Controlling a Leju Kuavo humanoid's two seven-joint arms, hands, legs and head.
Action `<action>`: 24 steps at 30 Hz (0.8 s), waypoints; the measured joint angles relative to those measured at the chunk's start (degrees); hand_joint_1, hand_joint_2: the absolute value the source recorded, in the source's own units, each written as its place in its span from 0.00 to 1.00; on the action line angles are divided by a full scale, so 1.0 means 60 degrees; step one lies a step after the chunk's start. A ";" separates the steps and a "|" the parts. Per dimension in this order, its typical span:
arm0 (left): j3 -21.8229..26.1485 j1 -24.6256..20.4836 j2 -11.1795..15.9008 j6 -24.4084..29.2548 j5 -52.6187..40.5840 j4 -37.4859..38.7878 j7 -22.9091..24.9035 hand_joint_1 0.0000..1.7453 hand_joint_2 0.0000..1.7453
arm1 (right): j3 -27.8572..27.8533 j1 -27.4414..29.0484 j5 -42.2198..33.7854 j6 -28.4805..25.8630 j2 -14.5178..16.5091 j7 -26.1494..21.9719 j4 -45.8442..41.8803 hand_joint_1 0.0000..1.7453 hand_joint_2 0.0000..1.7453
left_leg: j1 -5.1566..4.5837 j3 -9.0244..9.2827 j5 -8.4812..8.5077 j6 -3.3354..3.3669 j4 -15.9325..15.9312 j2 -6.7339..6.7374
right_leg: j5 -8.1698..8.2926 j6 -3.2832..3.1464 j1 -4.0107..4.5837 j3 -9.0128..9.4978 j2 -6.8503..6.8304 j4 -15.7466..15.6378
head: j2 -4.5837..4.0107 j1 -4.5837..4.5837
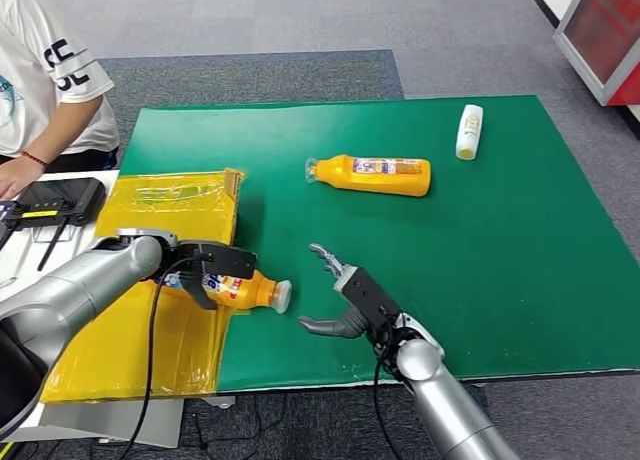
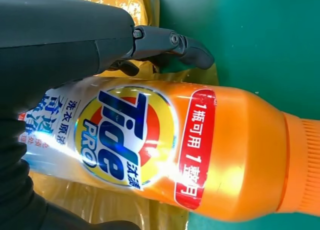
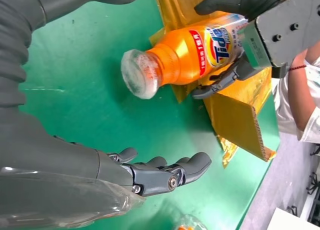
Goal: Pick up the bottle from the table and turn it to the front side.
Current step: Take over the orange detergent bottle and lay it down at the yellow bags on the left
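My left hand (image 1: 202,265) is open around the body of an orange Tide bottle (image 1: 245,290), lying sideways over the edge of a yellow sheet, its clear cap (image 1: 281,296) pointing right. In the left wrist view the bottle (image 2: 158,145) shows its Tide PRO label, with the hand's fingers (image 2: 177,45) open on either side of it. The right wrist view has the bottle (image 3: 188,52) cap-first, between the left hand's open fingers. A little to the right of the cap, my right hand (image 1: 351,300) hovers open above the green mat, fingers (image 3: 166,172) spread and holding nothing.
A second orange bottle (image 1: 373,175) lies on its side mid-mat, and a small white bottle (image 1: 469,132) lies far right. A flattened yellow cardboard sheet (image 1: 151,280) covers the left of the green table (image 1: 490,280). A person in a white shirt (image 1: 45,80) sits at far left beside a black router (image 1: 56,202).
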 joint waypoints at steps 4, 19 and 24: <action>0.0000 0.0044 -0.0039 0.0157 -0.0015 0.0029 -0.0037 0.00 1.00 | -0.0002 0.0100 -0.0006 -0.0038 -0.0057 0.0011 -0.0050 0.00 1.00 | 0.0000 -0.0001 -0.0003 0.0003 0.0000 0.0000 | 0.0000 0.0000 0.0000 0.0000 0.0000 -0.0001 | 0.0001 -0.0001; 0.2574 0.2190 0.1991 -0.0278 0.2646 -0.3062 -0.4991 0.00 1.00 | 0.0050 0.0255 -0.0456 -0.0057 -0.0366 -0.0010 -0.0244 0.00 1.00 | 0.0002 0.0009 -0.0016 -0.0016 -0.0006 0.0036 | -0.0011 -0.0010 0.0001 -0.0016 0.0047 0.0005 | 0.0001 -0.0005; 0.4759 0.4105 0.2805 -0.0916 0.3090 -0.5825 -0.5227 0.00 1.00 | 0.0121 0.0285 -0.0526 -0.0048 -0.0504 -0.0014 -0.0390 0.00 1.00 | 0.0002 0.0003 -0.0024 -0.0008 -0.0005 0.0026 | -0.0036 -0.0010 0.0002 -0.0009 0.0032 0.0003 | 0.0001 0.0000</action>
